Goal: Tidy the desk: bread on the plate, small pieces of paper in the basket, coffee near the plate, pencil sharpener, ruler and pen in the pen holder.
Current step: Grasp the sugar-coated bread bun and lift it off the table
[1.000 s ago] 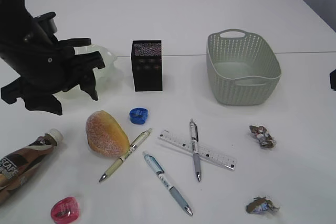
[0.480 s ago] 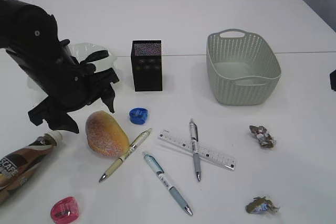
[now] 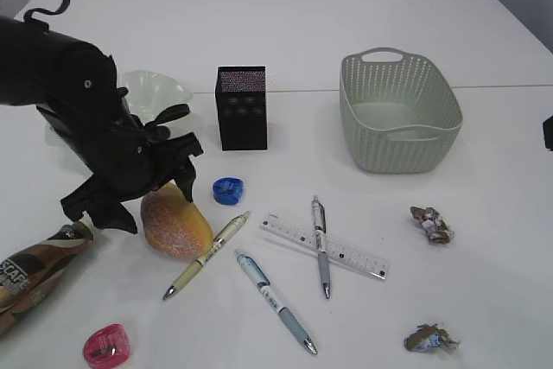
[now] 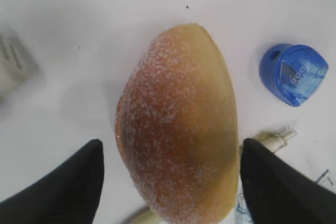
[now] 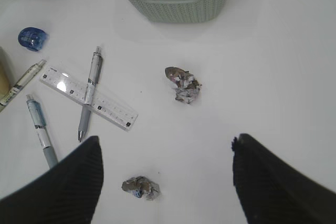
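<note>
The sugared bread [image 3: 177,220] lies on the table in front of the clear plate [image 3: 160,88]. My left gripper [image 3: 155,200] is lowered over it, open, with one finger on each side of the bread [image 4: 178,124] and neither touching it. The coffee bottle [image 3: 34,270] lies at the left edge. A blue sharpener [image 3: 228,189], a pink sharpener [image 3: 107,345], a clear ruler [image 3: 325,245] and three pens [image 3: 275,300] lie loose. The black pen holder [image 3: 242,107] stands upright. My right gripper [image 5: 165,148] hangs open above two paper balls [image 5: 140,187].
The grey-green basket [image 3: 406,149] stands at the right, with nothing showing in it. One pen [image 3: 320,244] lies across the ruler. A paper ball [image 3: 431,224] and another [image 3: 430,338] lie in front of the basket. Only a sliver of the right arm [image 3: 548,131] shows in the exterior view.
My left arm has come down and to the right from beside the plate, so its open fingers now straddle the bread. The right arm has not moved.
</note>
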Robot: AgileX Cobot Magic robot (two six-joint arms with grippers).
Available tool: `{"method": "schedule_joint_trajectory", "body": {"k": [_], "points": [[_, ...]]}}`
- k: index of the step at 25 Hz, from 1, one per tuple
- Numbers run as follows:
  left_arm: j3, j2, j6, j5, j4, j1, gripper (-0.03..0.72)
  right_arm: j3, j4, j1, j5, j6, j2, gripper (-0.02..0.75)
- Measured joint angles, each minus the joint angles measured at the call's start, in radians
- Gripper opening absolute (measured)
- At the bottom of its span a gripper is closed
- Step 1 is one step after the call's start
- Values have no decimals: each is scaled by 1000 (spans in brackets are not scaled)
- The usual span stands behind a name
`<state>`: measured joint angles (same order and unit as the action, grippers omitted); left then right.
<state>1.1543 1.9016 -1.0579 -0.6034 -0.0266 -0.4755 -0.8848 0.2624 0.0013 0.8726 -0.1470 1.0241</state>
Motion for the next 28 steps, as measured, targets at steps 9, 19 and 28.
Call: {"method": "schedule_joint_trajectory", "body": {"k": [9, 19, 28], "points": [[7, 52, -2, 55, -8, 0, 583, -1, 0, 0, 0, 0, 0, 565], [7, 56, -4, 60, -2, 0, 337, -1, 0, 0, 2, 0, 0, 565], [6, -2, 9, 35, -34, 0, 298, -1, 0, 0, 2, 0, 4, 565]]}}
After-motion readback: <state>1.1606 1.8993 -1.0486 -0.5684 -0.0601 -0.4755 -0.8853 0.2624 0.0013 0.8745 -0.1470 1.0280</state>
